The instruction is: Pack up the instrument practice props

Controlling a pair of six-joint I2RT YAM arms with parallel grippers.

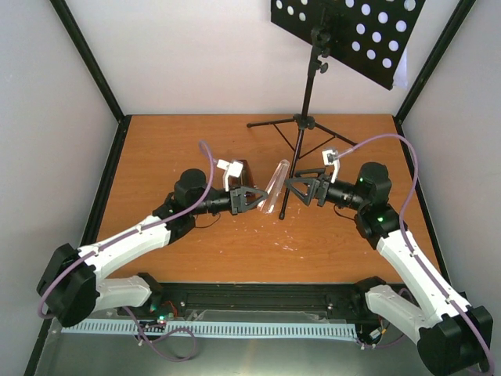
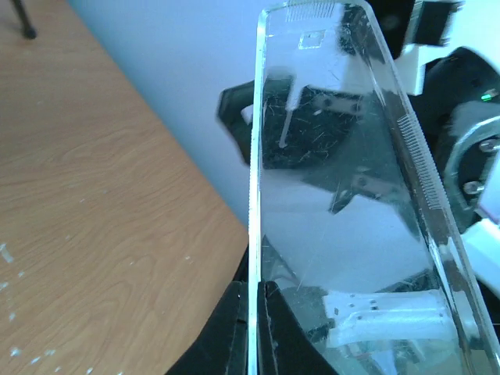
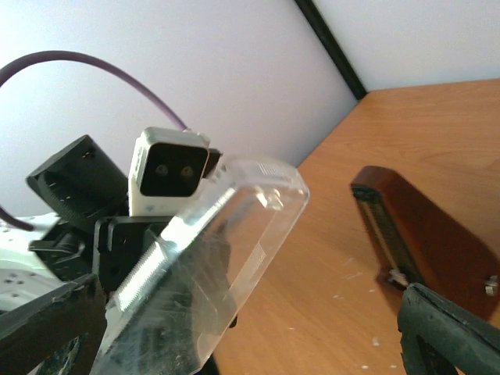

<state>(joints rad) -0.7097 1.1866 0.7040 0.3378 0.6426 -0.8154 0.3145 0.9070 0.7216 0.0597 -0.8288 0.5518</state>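
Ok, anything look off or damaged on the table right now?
The clear plastic cover is off the metronome, held in the air by the left hand pinching its edge; its surface shows only faint marks. White flecks dot the table.

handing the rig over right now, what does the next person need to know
Left gripper: shut on the clear cover, held tilted between the arms.
Right gripper: open, facing the cover, holding nothing.
Metronome: on the table by the left wrist, cover off.
Music stand: upright at the back, unfolded.
Done: nothing visibly packed.
Left: refit the cover, stow the metronome and stand.
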